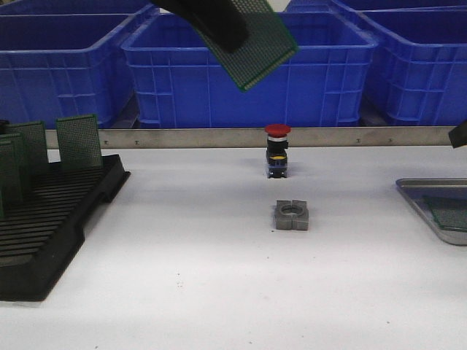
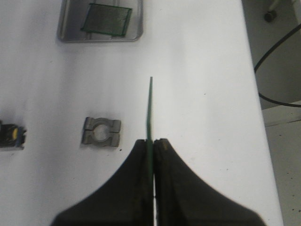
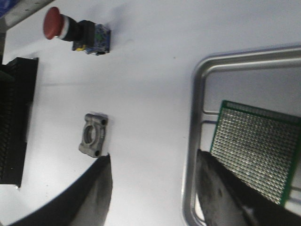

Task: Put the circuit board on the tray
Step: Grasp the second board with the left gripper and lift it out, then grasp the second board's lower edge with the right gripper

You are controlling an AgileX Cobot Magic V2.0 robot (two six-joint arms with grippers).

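My left gripper [image 1: 219,22] is shut on a green circuit board [image 1: 257,40] and holds it tilted, high above the middle of the table. In the left wrist view the board [image 2: 150,106] shows edge-on, pinched between the shut fingers of the gripper [image 2: 151,141]. The silver-grey tray [image 1: 419,191] lies at the table's right edge, with another green board [image 1: 449,211] flat in it. The tray [image 2: 66,30] and that board [image 2: 107,20] also show in the left wrist view. My right gripper [image 3: 153,165] is open and empty above the tray's rim [image 3: 195,117], beside the lying board [image 3: 256,146].
A red-capped push button [image 1: 277,152] and a grey metal clamp block [image 1: 292,215] stand mid-table. A black slotted rack [image 1: 51,219] with upright boards [image 1: 76,142] is at the left. Big blue bins [image 1: 248,80] stand behind a metal rail [image 1: 219,137].
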